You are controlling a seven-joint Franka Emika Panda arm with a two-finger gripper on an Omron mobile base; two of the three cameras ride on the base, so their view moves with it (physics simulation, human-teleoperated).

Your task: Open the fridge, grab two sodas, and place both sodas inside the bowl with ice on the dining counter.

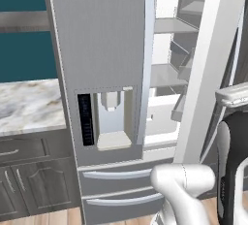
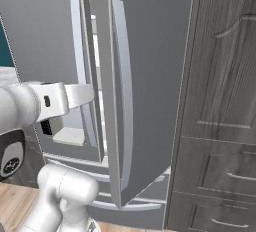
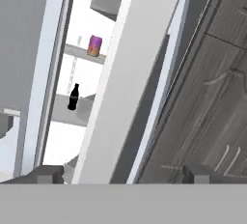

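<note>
The silver-grey fridge (image 1: pixel 101 40) has its left door with the water dispenser (image 1: pixel 112 120) closed and its right door (image 2: pixel 145 76) swung partly open, showing white shelves. In the hand view a purple can with an orange band (image 3: pixel 94 45) stands on an upper shelf. A dark slim soda (image 3: pixel 73 97) stands on the shelf below it. My gripper (image 3: pixel 123 175) is open, its fingertips (image 3: pixel 48 174) wide apart on either side of the open door's edge (image 3: pixel 130 73), well short of both sodas. The bowl and the dining counter are out of view.
A marble top (image 1: pixel 24 105) over dark grey cabinets sits left of the fridge, before a teal wall. Tall dark grey cabinets (image 2: pixel 220 101) stand right of the open door. The fridge's bottom drawers (image 1: pixel 116 190) are shut. My arm's shoulder (image 1: pixel 184 180) is low in front.
</note>
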